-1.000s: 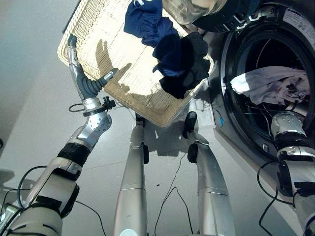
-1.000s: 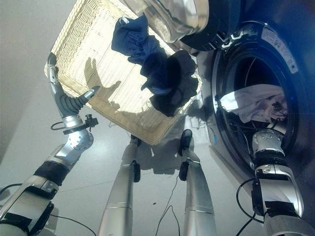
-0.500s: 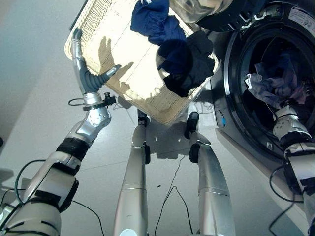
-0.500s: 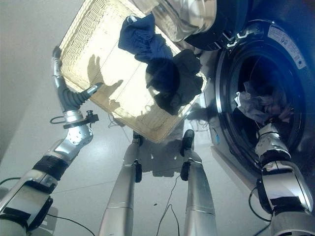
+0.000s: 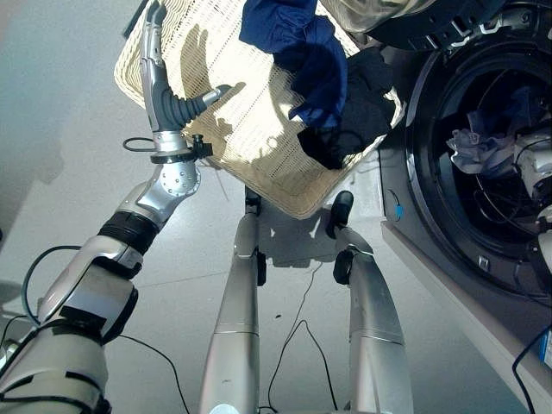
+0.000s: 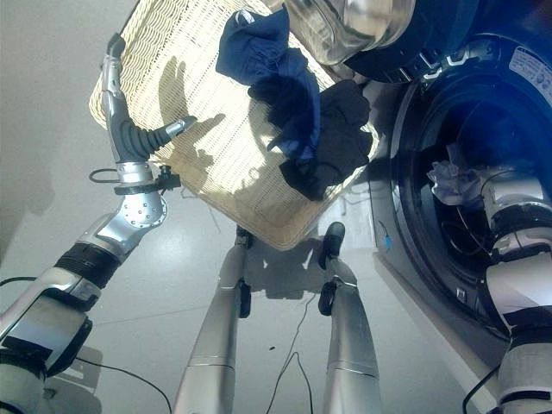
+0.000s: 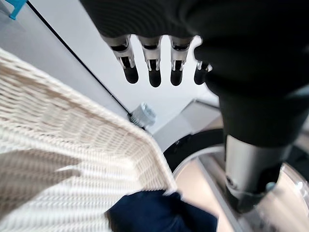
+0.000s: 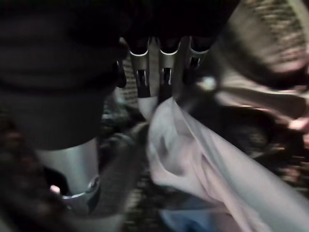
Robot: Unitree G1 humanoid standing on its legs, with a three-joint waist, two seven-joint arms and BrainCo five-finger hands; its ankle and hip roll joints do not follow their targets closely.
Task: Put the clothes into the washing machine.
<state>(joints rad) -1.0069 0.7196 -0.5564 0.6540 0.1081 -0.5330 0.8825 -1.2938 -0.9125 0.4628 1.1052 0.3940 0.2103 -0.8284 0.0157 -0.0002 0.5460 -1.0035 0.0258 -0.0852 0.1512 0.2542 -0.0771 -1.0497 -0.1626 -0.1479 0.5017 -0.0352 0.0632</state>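
Wicker laundry basket (image 5: 250,147) sits on the floor, just beside the front-loading washing machine (image 5: 431,233), whose door (image 6: 345,26) stands swung open over the basket's far corner. In the basket, bunched toward the machine side: a navy blue garment (image 5: 297,39) lying partly over a black garment (image 5: 358,108); the black one drapes up against the basket rim nearest the drum. The rest of the basket floor shows bare weave. Left hand (image 5: 164,82) is raised over the basket's outer edge, fingers (image 7: 153,70) straight and spread from the thumb, holding nothing; the wrist view shows the basket rim and a bit of the navy cloth past the fingertips. Right arm reaches into the drum opening (image 6: 457,207). A crumpled pale garment (image 5: 474,151) lies inside the drum, against darker laundry behind it. From the right wrist view, the right hand (image 8: 159,72) has its fingers extended with the pale cloth (image 8: 193,150) lying at their tips; no curl around the fabric shows, so it reads as released.
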